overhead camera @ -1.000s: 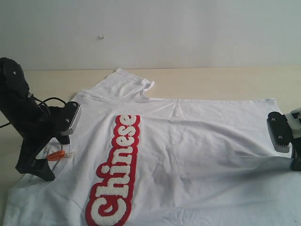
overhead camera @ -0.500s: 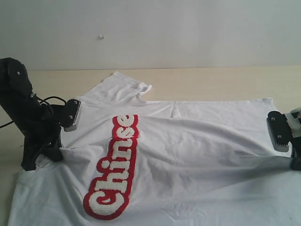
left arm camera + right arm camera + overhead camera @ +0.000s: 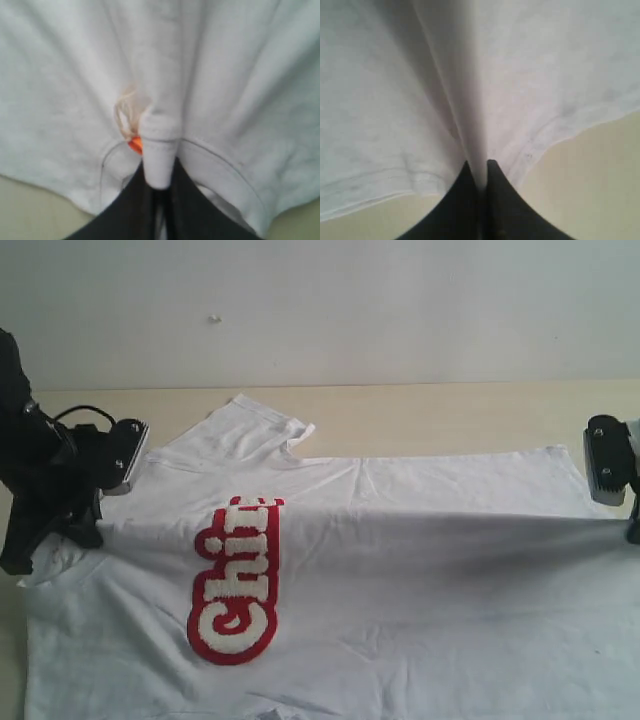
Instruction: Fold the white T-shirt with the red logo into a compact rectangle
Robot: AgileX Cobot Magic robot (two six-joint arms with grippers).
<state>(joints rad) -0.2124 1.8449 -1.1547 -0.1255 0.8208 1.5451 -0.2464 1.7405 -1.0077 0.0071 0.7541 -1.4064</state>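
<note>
The left gripper (image 3: 159,174) had its jaws pressed together on the ribbed collar (image 3: 159,137) of the white T-shirt (image 3: 420,570). Just beside its tips a sliver of the orange neck tag (image 3: 135,145) showed, mostly hidden by bunched cloth. The right gripper (image 3: 480,176) was pinching a fold at the shirt's opposite edge; in the exterior view that gripper was largely cut off. Between the two grippers the cloth rose in a taut ridge, and the rest lay on the pale table (image 3: 450,420). The red logo (image 3: 235,585) lay nearer the left gripper, bent over the ridge so that only its first letters were readable. The shirt's lower part ran out of frame.
</note>
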